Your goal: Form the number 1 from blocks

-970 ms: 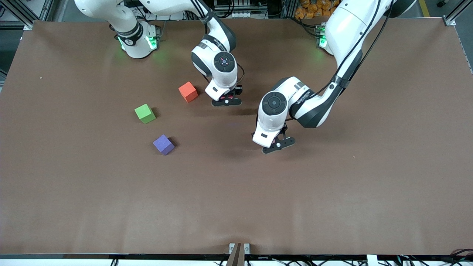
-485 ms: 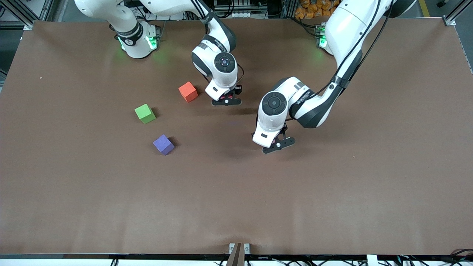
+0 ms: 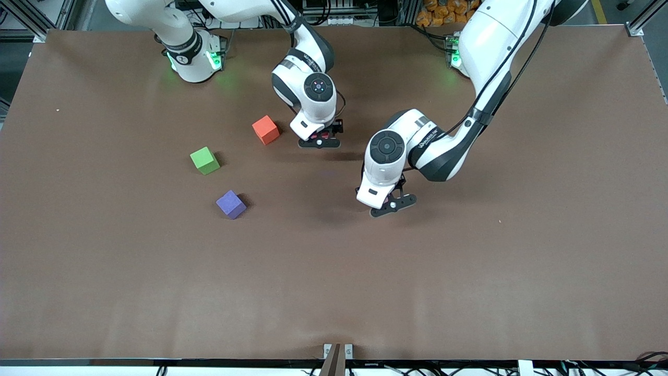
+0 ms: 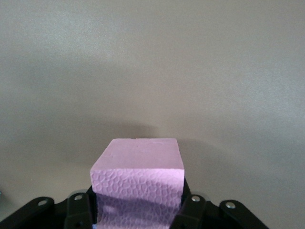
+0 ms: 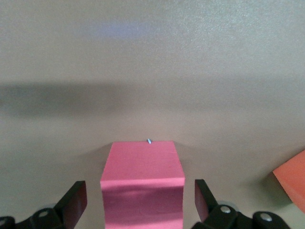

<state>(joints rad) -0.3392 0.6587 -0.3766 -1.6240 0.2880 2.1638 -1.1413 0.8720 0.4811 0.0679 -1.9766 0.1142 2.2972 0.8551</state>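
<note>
My left gripper [image 3: 392, 204] is low over the middle of the table, shut on a light pink block [image 4: 138, 171] that fills the gap between its fingers [image 4: 137, 206]. My right gripper [image 3: 319, 142] is down beside the orange cube, open around a crimson red block [image 5: 142, 179], with a gap on each side of it [image 5: 140, 200]. In the front view both of these blocks are hidden under the hands. One purple block [image 3: 231, 204] lies alone toward the right arm's end, nearer the front camera. The other pink and purple blocks are out of view.
An orange cube [image 3: 265, 129] sits close beside my right gripper and shows at the rim of the right wrist view [image 5: 293, 179]. A green cube [image 3: 204, 160] lies between it and the purple block. The brown table [image 3: 469, 287] is bare nearer the front camera.
The right hand has shifted very slightly toward its base, and has just opened around the red block. The left arm has hardly moved.
</note>
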